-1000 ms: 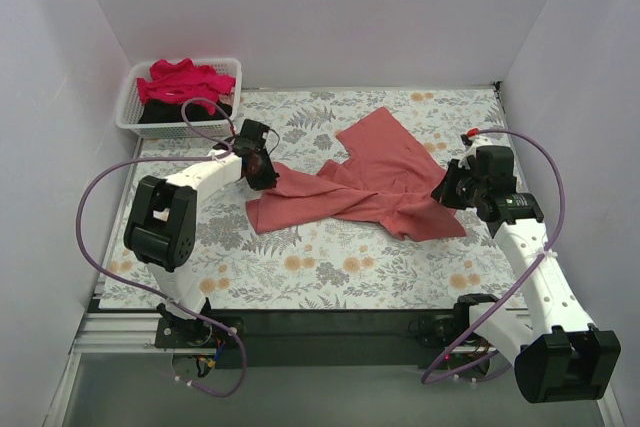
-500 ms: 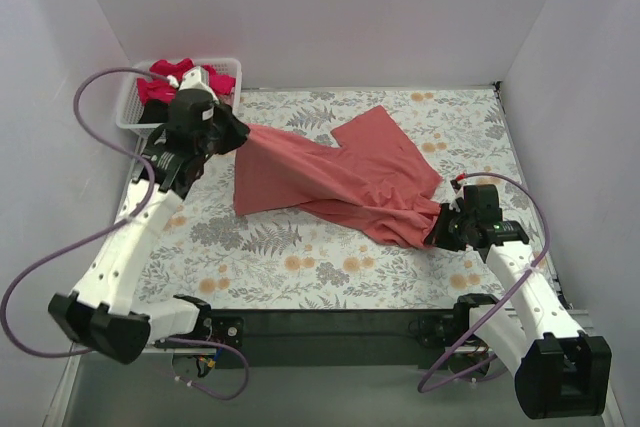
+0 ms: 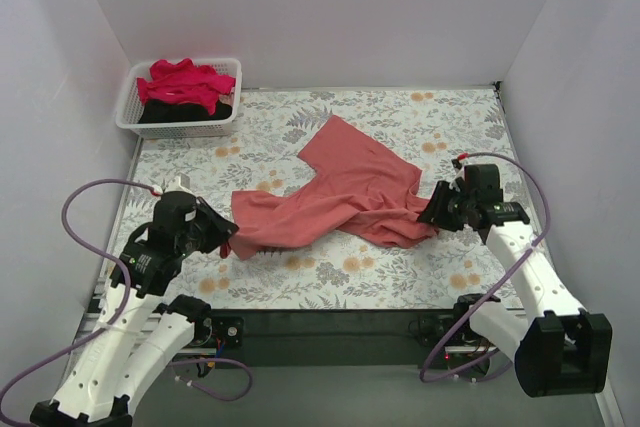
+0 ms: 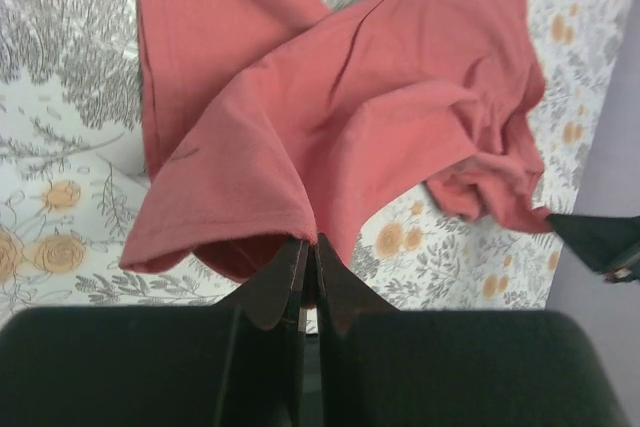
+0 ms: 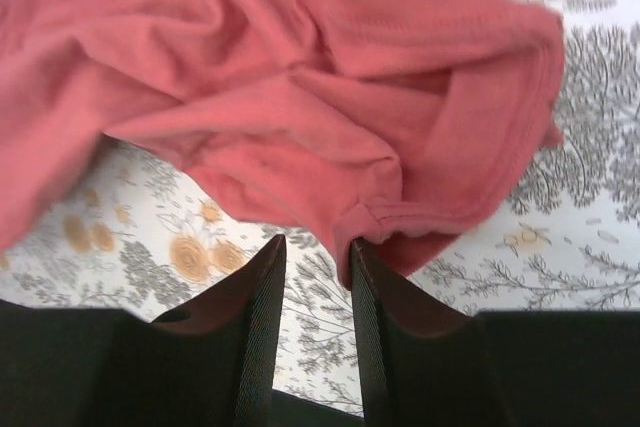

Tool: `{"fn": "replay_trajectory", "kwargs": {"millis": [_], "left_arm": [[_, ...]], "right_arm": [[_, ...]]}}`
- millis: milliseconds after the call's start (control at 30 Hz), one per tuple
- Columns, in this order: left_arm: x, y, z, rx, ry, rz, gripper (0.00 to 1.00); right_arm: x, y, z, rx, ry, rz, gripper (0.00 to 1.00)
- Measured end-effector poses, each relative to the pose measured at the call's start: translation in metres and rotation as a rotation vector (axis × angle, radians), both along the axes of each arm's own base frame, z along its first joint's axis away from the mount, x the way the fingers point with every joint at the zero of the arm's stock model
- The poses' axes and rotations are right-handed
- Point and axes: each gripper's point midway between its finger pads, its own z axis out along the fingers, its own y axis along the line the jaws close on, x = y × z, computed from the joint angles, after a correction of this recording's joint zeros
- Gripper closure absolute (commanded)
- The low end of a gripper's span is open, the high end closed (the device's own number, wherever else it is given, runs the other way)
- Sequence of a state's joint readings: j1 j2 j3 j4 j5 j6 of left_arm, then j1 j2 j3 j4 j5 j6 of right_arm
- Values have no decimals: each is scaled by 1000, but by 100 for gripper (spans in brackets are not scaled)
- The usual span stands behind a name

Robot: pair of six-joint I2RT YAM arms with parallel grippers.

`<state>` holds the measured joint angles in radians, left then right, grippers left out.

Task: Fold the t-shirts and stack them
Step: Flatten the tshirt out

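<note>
My left gripper (image 4: pixel 305 245) has swung back from the basket (image 3: pixel 130 115) toward the near left corner, dragging the coral shirt (image 3: pixel 345 187) with it. It is pressed together on a fold of the shirt's edge. The cloth lies crumpled across the middle of the desk. My right gripper (image 5: pixel 315 242), near the right edge, stands spread, with the hem just at its tips. The pink shirt (image 3: pixel 182 80) and black shirt (image 3: pixel 185 112) sit in the far left corner.
</note>
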<state>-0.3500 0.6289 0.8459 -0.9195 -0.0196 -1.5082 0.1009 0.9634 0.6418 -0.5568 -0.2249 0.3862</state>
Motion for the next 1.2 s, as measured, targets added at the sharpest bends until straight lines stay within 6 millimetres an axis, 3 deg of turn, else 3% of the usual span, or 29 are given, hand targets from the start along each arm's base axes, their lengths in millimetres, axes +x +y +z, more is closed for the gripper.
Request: {"fn": "replay_trajectory", "kwargs": {"millis": [133,233,333,467,600,667,800,1033,1133,1200], "left_arm": [[-12,-2,-42,-10,123,7,100],[-11,-3,-50,-8,152,12,100],[-8,-3,-49,-9,143,15,100],[-7,0,-49,4,137,29,100],[-6,2,-50,13,136,38,100],[-6,3,-51,17,138,42,100],[-6,5,-60,34,158,51,100],[10,7,-76,98,196,61,100],[23,9,-88,149,218,66,100],[33,9,-98,184,236,61,100]], "right_arm": [[41,17,29,30,-63,44,60],[76,45,46,25,-98,139,60],[110,91,52,16,-127,277,59],[135,156,29,-8,-121,454,59],[144,198,-10,-36,-75,565,59],[150,209,-28,-52,-54,594,59],[162,212,-63,-96,-17,604,59],[200,201,-66,-139,-66,529,58],[220,181,-67,-128,-60,429,57],[241,153,-67,-103,-49,320,54]]}}
